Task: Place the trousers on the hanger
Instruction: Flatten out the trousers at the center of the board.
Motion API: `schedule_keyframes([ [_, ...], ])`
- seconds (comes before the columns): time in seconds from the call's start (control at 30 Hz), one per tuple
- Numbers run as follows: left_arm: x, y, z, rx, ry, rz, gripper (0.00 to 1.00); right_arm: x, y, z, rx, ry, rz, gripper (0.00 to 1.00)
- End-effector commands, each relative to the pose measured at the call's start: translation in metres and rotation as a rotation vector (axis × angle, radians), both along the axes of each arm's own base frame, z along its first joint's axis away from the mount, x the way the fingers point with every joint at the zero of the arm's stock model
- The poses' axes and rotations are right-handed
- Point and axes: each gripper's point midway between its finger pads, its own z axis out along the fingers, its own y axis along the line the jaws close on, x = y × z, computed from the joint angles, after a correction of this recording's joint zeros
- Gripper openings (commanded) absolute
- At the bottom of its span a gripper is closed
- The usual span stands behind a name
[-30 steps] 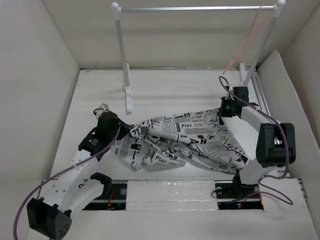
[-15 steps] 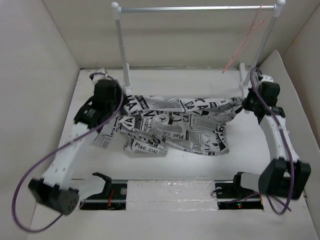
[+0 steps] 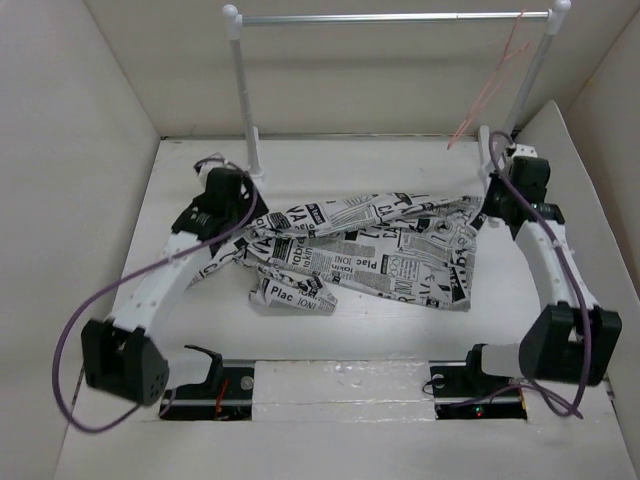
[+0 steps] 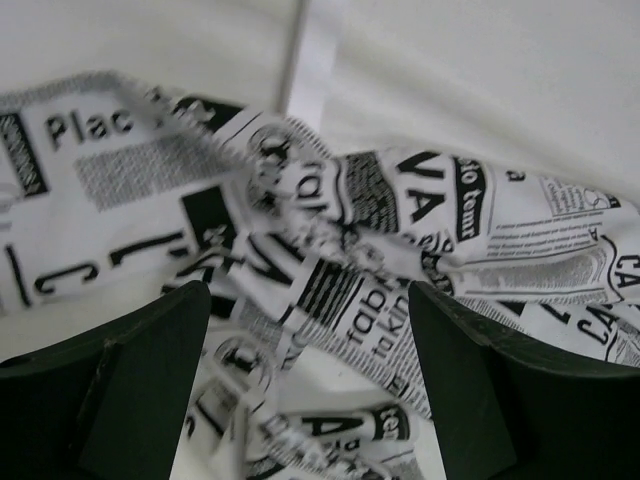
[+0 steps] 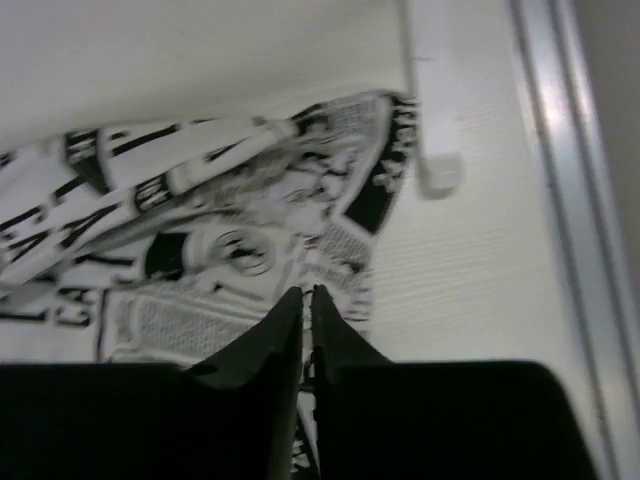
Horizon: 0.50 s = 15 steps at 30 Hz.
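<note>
The soft white fabric trousers printed with black newspaper text lie crumpled across the middle of the white table. They span from the left arm to the right arm. The near-left portion is folded over itself into a loose bunch. The far-right end lies on the surface below the right gripper.

Right gripper: the two dark fingers are pressed together with only a thin slit between them. Printed cloth shows in that slit, but it lies on the table below and is not pinched. The gripper sits near the right foot of the rack.

Left gripper: the fingers stand wide apart. Wrinkled folds of the trousers lie between and below them; neither finger visibly clamps the cloth.

The thin pale pink-red rod hanger hangs from the right end of the silver crossbar, tilted. It is well above and beyond the trousers and does not touch them.

The crossbar rests on the two white posts of the rack at the far side of the table.
</note>
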Motion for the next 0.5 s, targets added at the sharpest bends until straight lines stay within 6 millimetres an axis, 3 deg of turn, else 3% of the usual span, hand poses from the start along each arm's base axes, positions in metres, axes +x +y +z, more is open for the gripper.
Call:
schedule_keyframes([
  [0.0,-0.04,0.018,-0.028,-0.107,-0.011,0.088,0.76,-0.034,0.066,-0.018,0.07,-0.01,0.201,0.04],
  [0.07,-0.056,0.007,-0.043,-0.164,0.029,0.037,0.76,-0.061,0.101,-0.027,0.097,0.01,0.312,0.0],
  [0.1,-0.07,0.002,-0.058,-0.178,0.077,0.018,0.76,-0.077,0.117,-0.043,0.121,0.055,0.366,0.0],
  [0.13,-0.081,-0.016,-0.064,-0.202,0.101,-0.029,0.76,-0.085,0.133,-0.047,0.131,0.055,0.431,0.0],
  [0.17,-0.089,-0.023,-0.068,-0.205,0.113,-0.042,0.77,-0.091,0.153,-0.049,0.148,0.051,0.502,0.13],
  [0.2,-0.101,-0.026,-0.08,-0.206,0.143,-0.045,0.79,-0.104,0.193,-0.056,0.16,0.069,0.658,0.25],
  [0.23,-0.107,-0.033,-0.087,-0.233,0.16,-0.057,0.8,-0.109,0.21,-0.061,0.152,0.096,0.719,0.39],
  [0.27,-0.11,-0.036,-0.093,-0.258,0.173,-0.056,0.82,-0.114,0.224,-0.066,0.13,0.131,0.773,0.6],
  [0.3,-0.113,-0.038,-0.108,-0.267,0.198,-0.052,0.82,-0.129,0.247,-0.085,0.075,0.222,0.839,0.67],
  [0.33,-0.113,-0.037,-0.114,-0.267,0.209,-0.04,0.82,-0.126,0.26,-0.082,0.025,0.213,0.904,0.71],
  [0.43,-0.111,-0.041,-0.133,-0.263,0.242,-0.045,0.78,-0.133,0.282,-0.111,-0.066,0.304,0.968,0.76],
  [0.47,-0.11,-0.04,-0.135,-0.251,0.249,-0.042,0.69,-0.13,0.288,-0.115,-0.073,0.306,0.982,0.76],
])
